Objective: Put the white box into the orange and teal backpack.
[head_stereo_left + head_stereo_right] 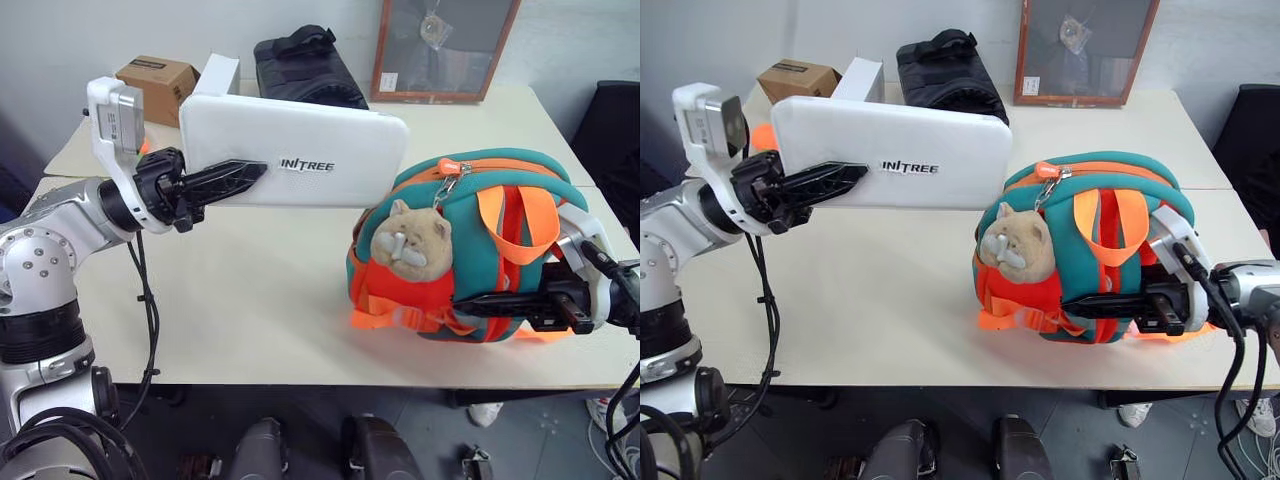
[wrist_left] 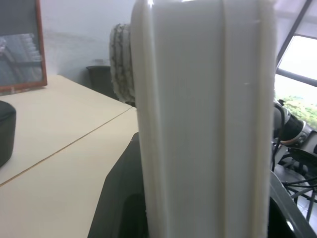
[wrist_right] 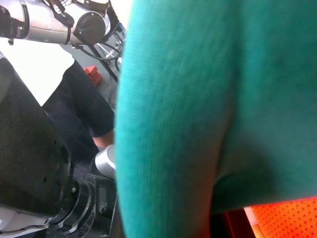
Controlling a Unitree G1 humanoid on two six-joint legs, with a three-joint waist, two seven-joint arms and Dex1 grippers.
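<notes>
Clamped low on the orange and teal backpack, right fingers steady it while left fingers grip the raised white box; next, find the opening.

The white box hides a bit of the orange and teal backpack's edge.
</notes>
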